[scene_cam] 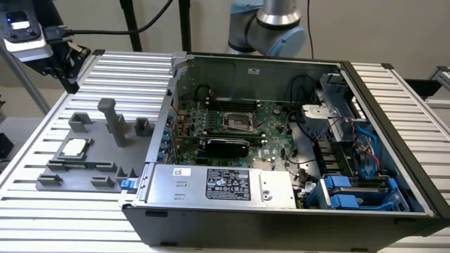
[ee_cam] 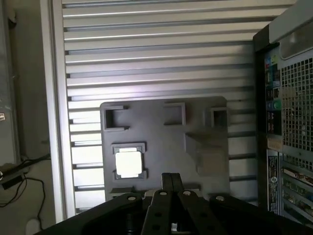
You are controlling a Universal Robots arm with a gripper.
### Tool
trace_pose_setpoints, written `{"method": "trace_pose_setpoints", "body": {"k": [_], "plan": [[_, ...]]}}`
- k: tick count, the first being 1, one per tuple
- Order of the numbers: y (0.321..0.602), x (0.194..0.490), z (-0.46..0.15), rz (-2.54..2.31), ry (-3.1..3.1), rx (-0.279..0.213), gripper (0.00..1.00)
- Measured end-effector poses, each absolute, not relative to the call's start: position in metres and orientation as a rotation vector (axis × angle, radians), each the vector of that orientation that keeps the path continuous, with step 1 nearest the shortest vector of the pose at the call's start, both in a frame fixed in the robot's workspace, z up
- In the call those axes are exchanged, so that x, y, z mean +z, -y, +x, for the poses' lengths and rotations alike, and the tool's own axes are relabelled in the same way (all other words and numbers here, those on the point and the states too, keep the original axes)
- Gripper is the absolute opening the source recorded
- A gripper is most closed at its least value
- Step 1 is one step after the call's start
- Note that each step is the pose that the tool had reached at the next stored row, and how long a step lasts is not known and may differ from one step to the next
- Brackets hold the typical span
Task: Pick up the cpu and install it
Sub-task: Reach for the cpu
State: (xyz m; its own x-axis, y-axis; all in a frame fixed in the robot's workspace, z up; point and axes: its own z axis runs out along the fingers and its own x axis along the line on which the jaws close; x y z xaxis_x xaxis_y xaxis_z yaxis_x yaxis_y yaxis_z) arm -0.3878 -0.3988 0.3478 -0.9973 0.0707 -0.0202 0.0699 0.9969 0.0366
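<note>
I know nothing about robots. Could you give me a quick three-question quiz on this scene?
1. True or false: the cpu sits in the socket.
2. The tool is: A open; B shut, empty; C shut on the cpu.
3. Fill in: the cpu lies on the grey ___ outside the case.
Key: 1 false; 2 B; 3 tray.

The arm (scene_cam: 271, 29) holds its wrist (scene_cam: 28, 39) raised, fingers (ee_cam: 167, 183) pressed together and empty, angled downward.
</note>
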Motion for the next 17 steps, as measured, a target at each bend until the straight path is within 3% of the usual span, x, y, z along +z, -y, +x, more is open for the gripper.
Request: {"method": "trace_pose_setpoints", "body": {"k": [17], "plan": [[0.398, 0.323, -0.449, 0.11, -3.118, 0.053, 0.11]]}}
